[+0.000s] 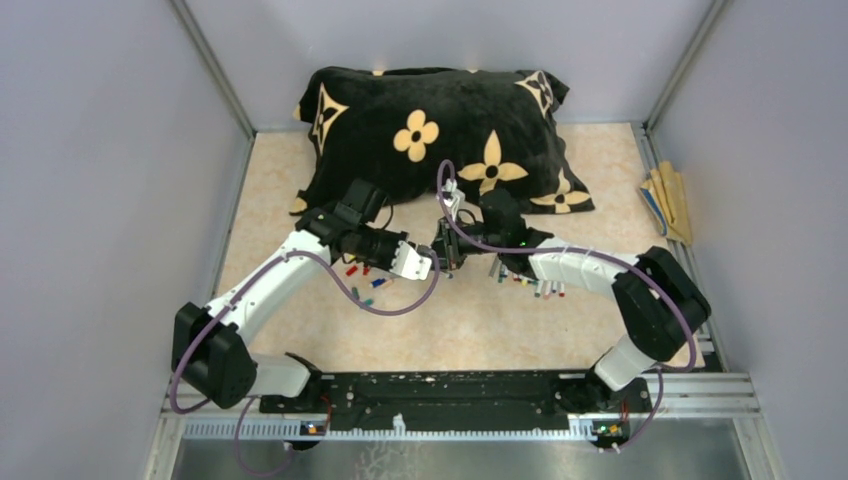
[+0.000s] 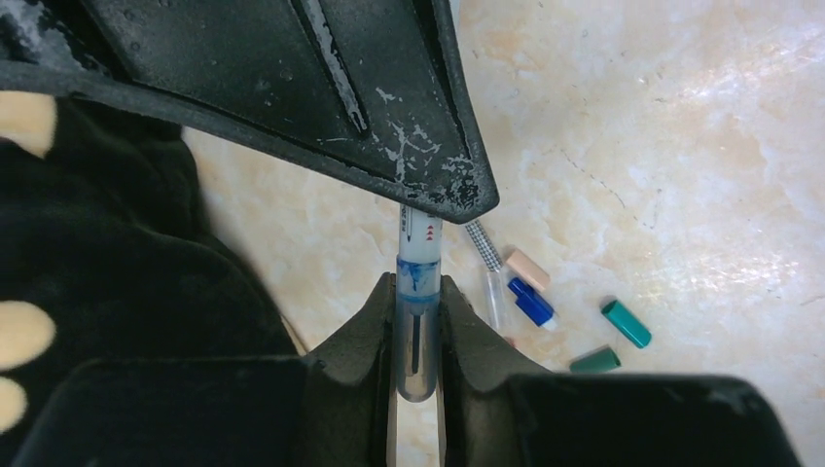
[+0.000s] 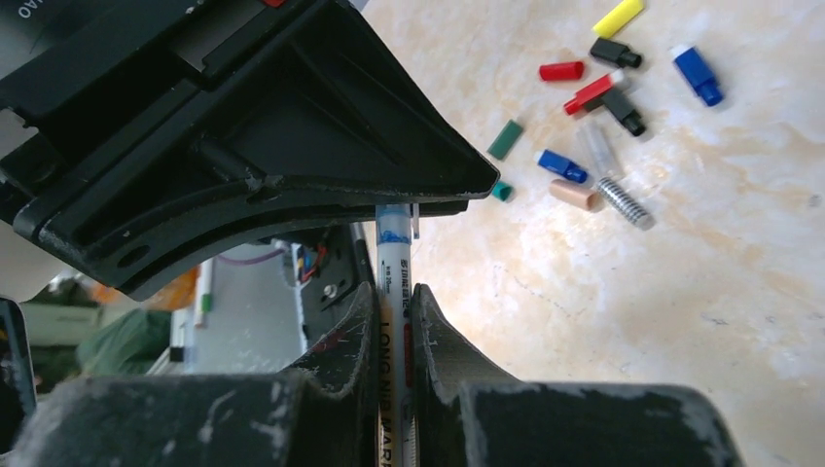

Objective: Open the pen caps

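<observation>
My two grippers meet over the middle of the table, holding one pen between them. My left gripper [image 2: 418, 287] is shut on the pen's clear, blue-stained cap [image 2: 417, 336]. My right gripper [image 3: 393, 292] is shut on the white barrel [image 3: 392, 255] printed "LONG NIB MARKER". In the top view the left gripper [image 1: 426, 263] and the right gripper [image 1: 451, 250] nearly touch. Several loose caps lie on the table: blue [image 2: 531, 303], teal [image 2: 626, 324], green [image 2: 594, 361], tan [image 2: 528, 269], and in the right wrist view red [image 3: 561, 70], yellow [image 3: 618, 17] and black [image 3: 617, 53]. Several more pens [image 1: 535, 284] lie in a row under the right arm.
A large black pillow [image 1: 440, 135] with tan flowers lies across the back, just behind both grippers. A folded tan cloth lies at the right wall. The loose caps [image 1: 365, 282] sit under the left forearm. Grey walls close in the beige table [image 1: 480, 320].
</observation>
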Controlling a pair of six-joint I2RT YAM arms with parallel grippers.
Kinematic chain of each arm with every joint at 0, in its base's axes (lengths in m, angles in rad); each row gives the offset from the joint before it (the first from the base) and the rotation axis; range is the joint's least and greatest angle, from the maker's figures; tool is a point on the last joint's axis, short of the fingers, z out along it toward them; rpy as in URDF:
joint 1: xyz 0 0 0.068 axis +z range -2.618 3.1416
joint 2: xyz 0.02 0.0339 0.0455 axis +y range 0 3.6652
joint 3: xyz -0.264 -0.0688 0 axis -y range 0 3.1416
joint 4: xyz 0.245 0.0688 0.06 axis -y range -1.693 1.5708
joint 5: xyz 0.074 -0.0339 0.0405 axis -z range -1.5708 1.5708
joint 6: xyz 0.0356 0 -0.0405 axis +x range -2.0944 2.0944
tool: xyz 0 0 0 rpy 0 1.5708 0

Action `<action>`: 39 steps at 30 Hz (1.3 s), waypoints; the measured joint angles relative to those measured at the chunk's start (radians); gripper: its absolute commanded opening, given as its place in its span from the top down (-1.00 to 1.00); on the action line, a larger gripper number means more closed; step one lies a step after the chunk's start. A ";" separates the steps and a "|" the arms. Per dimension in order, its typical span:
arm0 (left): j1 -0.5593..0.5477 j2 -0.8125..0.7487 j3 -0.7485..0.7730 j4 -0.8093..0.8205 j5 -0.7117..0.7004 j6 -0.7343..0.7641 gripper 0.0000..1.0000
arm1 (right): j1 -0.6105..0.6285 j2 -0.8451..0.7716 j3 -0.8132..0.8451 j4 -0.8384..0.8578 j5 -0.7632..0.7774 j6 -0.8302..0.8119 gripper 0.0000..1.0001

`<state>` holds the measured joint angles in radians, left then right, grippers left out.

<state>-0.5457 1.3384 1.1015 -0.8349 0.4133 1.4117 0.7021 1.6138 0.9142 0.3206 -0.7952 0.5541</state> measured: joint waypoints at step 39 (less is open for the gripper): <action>0.455 0.082 0.017 -0.001 -0.211 0.253 1.00 | -0.017 -0.336 -0.170 -0.494 0.309 -0.212 1.00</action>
<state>-0.0910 1.4204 1.1187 -0.8360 0.2028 1.6642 0.6849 1.2781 0.7441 -0.1730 -0.4862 0.3416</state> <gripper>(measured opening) 0.192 0.071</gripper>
